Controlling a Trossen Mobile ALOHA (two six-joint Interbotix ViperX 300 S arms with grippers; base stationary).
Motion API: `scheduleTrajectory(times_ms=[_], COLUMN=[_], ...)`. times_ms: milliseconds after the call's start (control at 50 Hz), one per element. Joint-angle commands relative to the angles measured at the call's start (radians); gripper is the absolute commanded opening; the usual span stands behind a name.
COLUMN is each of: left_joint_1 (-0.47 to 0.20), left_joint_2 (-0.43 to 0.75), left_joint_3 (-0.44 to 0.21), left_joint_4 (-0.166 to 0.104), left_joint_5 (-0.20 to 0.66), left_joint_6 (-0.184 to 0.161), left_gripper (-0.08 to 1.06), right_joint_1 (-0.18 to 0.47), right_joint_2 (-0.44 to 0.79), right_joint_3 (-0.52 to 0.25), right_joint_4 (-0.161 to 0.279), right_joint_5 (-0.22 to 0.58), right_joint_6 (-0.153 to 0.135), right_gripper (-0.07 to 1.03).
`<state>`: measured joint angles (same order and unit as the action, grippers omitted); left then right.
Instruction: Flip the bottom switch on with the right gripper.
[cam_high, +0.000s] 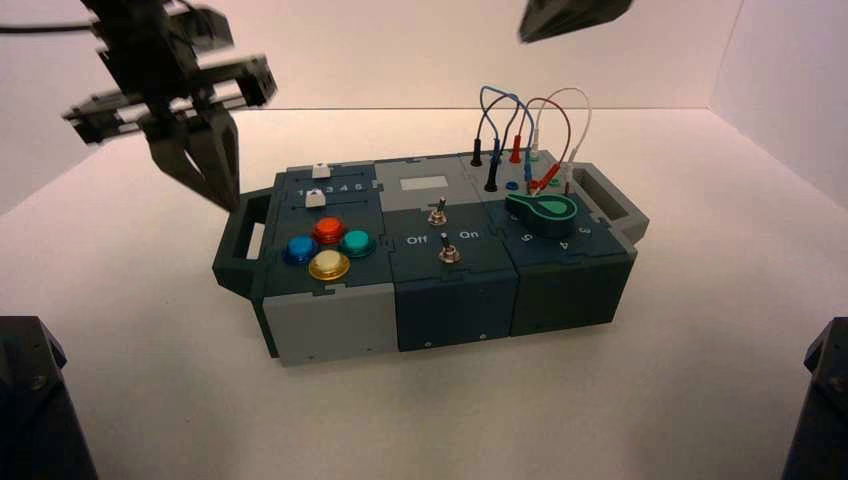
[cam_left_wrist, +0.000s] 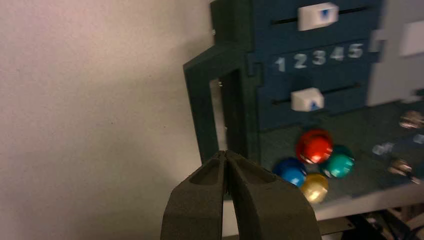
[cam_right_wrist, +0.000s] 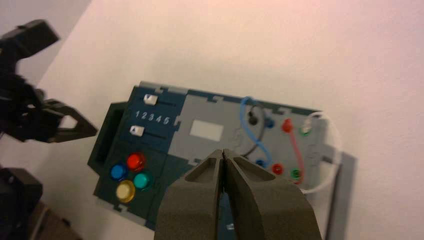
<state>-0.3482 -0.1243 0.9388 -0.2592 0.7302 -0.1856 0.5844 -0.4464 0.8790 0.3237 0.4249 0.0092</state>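
hanging high above the far right of the box, the right gripper is well clear of everything, its two fingers pressed together and holding nothing. the bottom switch sits on the box's middle panel, the nearer of two small silver toggles, between the words off and on, so it lies below the gripper and toward the front edge. from here i can't make out which way its lever leans. the left gripper hovers by the box's left handle, fingers also closed and empty; it looks nearer, but the job belongs to the right arm, which i'd say must come down and forward.
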Motion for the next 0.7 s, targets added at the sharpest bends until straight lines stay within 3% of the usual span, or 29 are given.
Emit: scheduleTrajectory(times_ms=[20,280,700], left_joint_1=[-0.002,-0.002,-0.002], left_joint_2=[0.063,0.167,0.189], left_joint_3=[-0.031,-0.038,-0.049], left_joint_4=[0.0,-0.003,0.0], left_joint_5=[-0.018,-0.051,-0.043], left_joint_6=[-0.005,-0.003,-0.002], left_gripper=[-0.03,-0.03,-0.03], right_joint_1=[0.017,0.04,0.101], right_joint_2=[0.035,0.121,0.137], right_joint_3=[-0.057,-0.101,-0.117], right_joint_4=[0.023,0.057,0.106], right_joint_5=[0.023,0.089,0.129], right_joint_6=[0.008,0.017,0.023], right_gripper=[-0.02,-0.02,-0.02])
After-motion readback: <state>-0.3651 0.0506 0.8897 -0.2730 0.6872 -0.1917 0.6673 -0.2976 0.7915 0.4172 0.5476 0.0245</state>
